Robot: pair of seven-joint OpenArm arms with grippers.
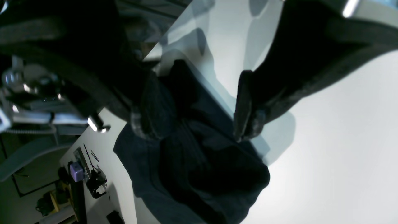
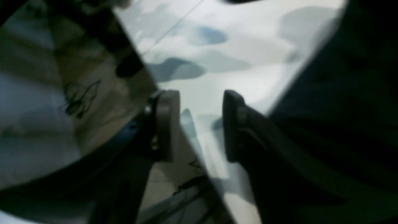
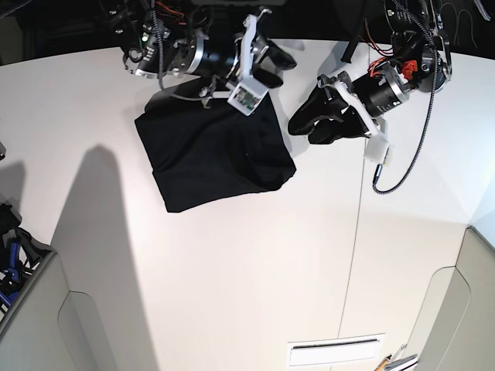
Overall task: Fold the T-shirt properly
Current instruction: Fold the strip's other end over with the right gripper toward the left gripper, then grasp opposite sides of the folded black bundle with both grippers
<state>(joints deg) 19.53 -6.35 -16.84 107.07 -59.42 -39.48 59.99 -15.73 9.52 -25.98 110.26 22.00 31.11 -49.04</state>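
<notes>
The black T-shirt (image 3: 213,154) lies folded into a rough rectangle on the white table (image 3: 232,270), towards the back. My left gripper (image 3: 309,127) hangs just off its right edge. In the left wrist view this gripper (image 1: 194,123) is open, its fingers (image 1: 244,105) spread wide above the dark, wrinkled cloth (image 1: 199,174) and holding nothing. My right gripper (image 3: 280,68) hovers over the shirt's far right corner. In the right wrist view it (image 2: 200,124) is open and empty over bare table. A dark blurred mass (image 2: 348,87) at the right may be the shirt.
A seam (image 3: 358,201) runs down the table right of the middle. A vent slot (image 3: 336,353) sits near the front edge. A black cable (image 3: 406,162) trails from the left arm. Clutter (image 3: 9,251) lies off the table's left edge.
</notes>
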